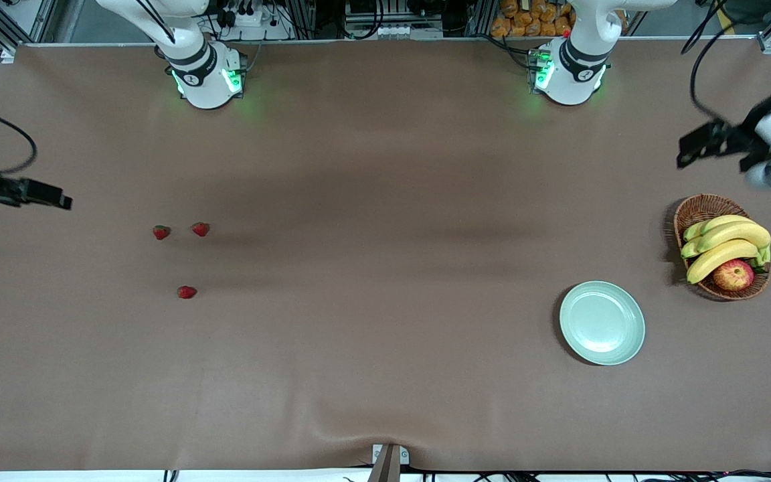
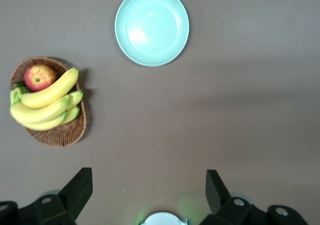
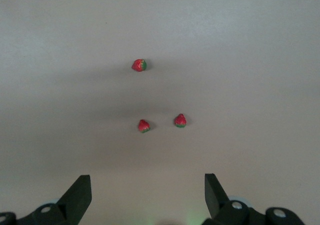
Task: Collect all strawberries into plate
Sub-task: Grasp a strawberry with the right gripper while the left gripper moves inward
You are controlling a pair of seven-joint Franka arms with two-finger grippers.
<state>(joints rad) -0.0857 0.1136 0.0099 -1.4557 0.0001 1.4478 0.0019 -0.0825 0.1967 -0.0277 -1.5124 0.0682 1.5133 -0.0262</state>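
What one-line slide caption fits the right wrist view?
Open right pincer hovering above three strawberries lying apart on the brown table.

Left tool (image 2: 149, 187) hangs wide open over bare tabletop (image 2: 240, 115). Empty mint plate (image 2: 152, 26) sits near a wicker basket (image 2: 60, 135) holding bananas (image 2: 45, 107) and an apple (image 2: 39, 76).
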